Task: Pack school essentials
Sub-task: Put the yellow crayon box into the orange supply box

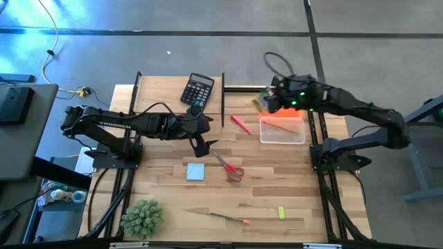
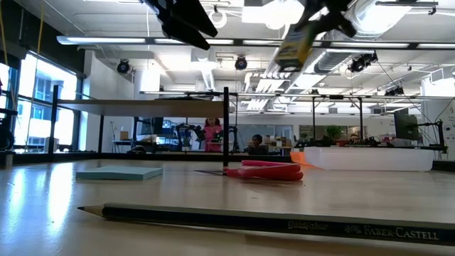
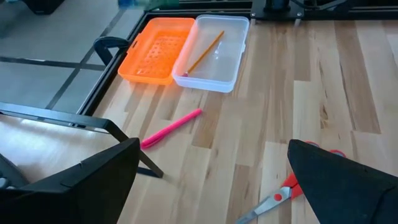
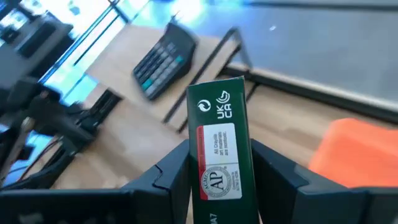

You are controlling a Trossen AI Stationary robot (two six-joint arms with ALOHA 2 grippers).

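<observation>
Step in hand: We judge the right hand [image 1: 266, 102] must carry the crayon box [image 4: 219, 149] over the clear case [image 1: 282, 130], lower it level, then release.
Right hand: clamped on the crayon box, raised above the desk [image 1: 166, 200].
Crayon box: between the fingers; the case lies at its 5 o'clock, near.
Left hand [image 1: 202, 146]: empty, spread wide, above the scissors [image 1: 230, 167].
</observation>
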